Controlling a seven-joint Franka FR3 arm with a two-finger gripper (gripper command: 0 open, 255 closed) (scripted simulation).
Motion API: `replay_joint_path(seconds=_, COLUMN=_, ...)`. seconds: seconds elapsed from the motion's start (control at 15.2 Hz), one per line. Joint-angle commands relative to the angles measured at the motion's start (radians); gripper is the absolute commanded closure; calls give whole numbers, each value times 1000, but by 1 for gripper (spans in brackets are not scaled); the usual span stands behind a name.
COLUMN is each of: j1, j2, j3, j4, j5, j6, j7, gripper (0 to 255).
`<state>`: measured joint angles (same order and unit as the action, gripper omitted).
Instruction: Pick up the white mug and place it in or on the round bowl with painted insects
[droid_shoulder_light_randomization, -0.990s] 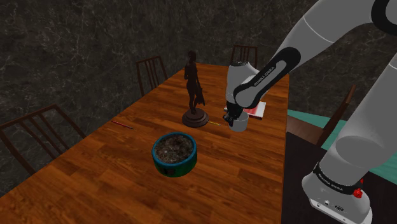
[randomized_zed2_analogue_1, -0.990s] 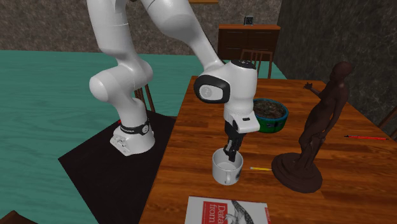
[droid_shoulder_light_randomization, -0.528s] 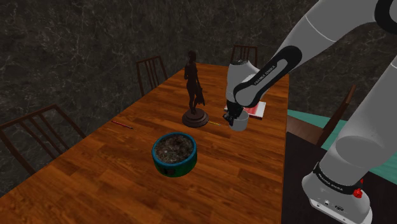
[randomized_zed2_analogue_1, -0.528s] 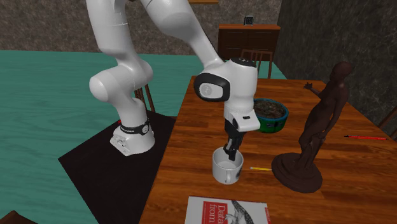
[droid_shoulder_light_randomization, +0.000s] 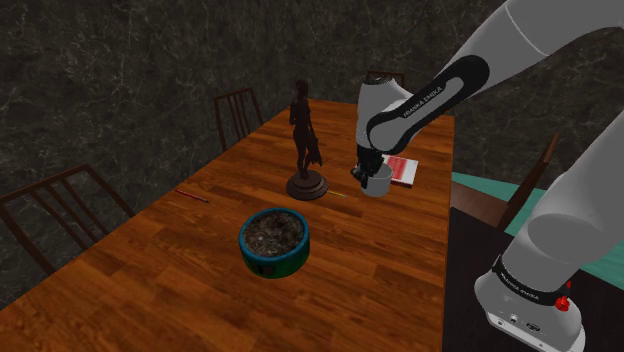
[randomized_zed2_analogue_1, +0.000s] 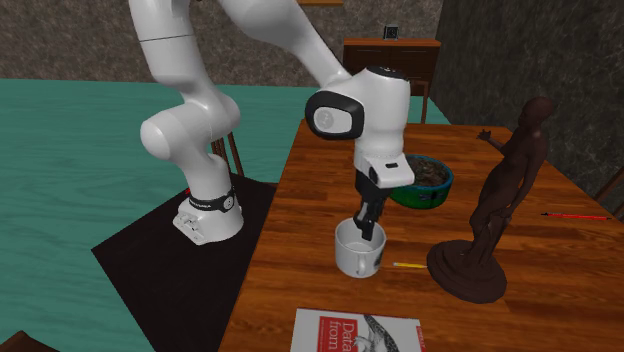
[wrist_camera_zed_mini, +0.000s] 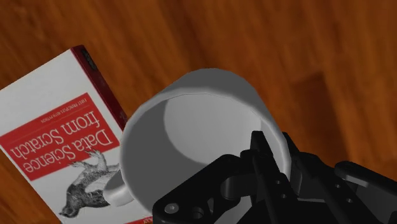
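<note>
Raised slightly, white mug (randomized_zed2_analogue_1: 355, 258) partly hides the clamping tool (randomized_zed2_analogue_1: 366, 230) fingertips.

Wrist view: book (wrist_camera_zed_mini: 57, 133) cut off at the edge; part of mug (wrist_camera_zed_mini: 203, 114) rim hidden behind gripper (wrist_camera_zed_mini: 278, 153). Second exterior view: bowl (randomized_zed2_analogue_1: 432, 182) partly behind the arm (randomized_zed2_analogue_1: 360, 115); its painted pattern too small to make out.

Polished wood-grain table (droid_shoulder_light_randomization: 180, 272); smooth matt white mug (wrist_camera_zed_mini: 203, 127); dark, faintly glossy statue (droid_shoulder_light_randomization: 303, 135); rough stone-look wall (droid_shoulder_light_randomization: 120, 50) at twelve o'clock.

White mug (randomized_zed2_analogue_1: 352, 262); blue-and-green bowl (droid_shoulder_light_randomization: 274, 263) with speckled brown inside; red-and-white book (wrist_camera_zed_mini: 57, 133); dark brown figurine (randomized_zed2_analogue_1: 505, 190)
</note>
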<state>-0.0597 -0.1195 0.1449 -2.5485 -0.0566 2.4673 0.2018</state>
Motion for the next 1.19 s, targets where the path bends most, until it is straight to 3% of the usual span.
replay_joint_path(seconds=0.0, j1=3, j2=-26, j3=0, j4=5, j5=8, j6=-31, j7=-5, gripper=255)
replay_joint_path(seconds=1.12, j1=11, j2=-171, j3=-10, j4=115, j5=40, j6=-285, j7=-38, gripper=255)
